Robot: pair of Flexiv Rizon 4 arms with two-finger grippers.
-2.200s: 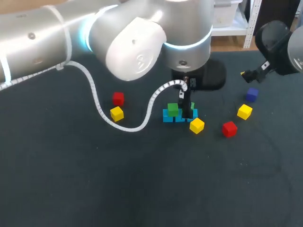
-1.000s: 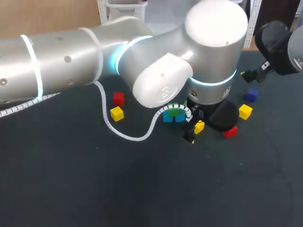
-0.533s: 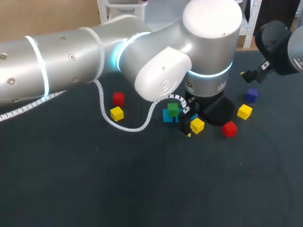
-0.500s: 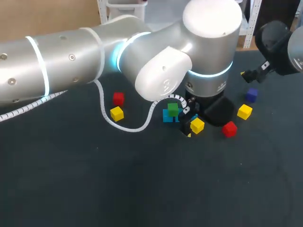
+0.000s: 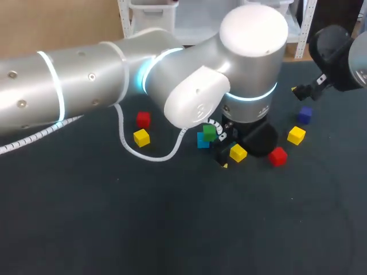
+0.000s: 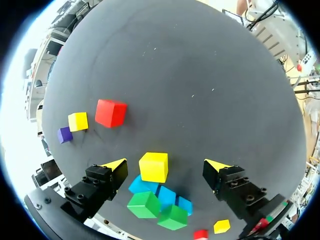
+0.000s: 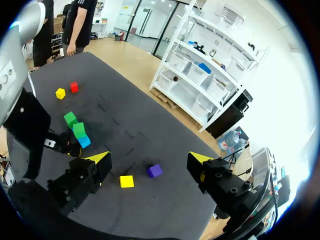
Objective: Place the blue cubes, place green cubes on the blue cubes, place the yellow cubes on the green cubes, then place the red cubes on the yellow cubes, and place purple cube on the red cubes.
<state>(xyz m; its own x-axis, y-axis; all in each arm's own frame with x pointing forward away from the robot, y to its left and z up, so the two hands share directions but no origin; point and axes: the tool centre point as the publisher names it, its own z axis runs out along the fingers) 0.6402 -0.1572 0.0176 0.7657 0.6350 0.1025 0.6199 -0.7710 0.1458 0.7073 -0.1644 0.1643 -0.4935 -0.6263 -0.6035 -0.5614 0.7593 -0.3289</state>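
A small yellow cube [image 6: 153, 167] lay untouched between the wide-open fingers of the left gripper [image 6: 165, 165], just ahead of the blue cubes [image 6: 167, 195], which already carried green cubes [image 6: 144, 204]. The yellow, red and purple cubes remained. The right gripper [image 7: 148, 158] hung open and empty.

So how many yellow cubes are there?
3 yellow cubes: one beside the left red cube, one between the left pincer's open fingers, one near the purple cube.

Bright, even overhead light; glossy white left arm [image 5: 195, 103] gleams, small red cube [image 6: 110, 113] throws a faint shadow on dark table [image 5: 172, 229]
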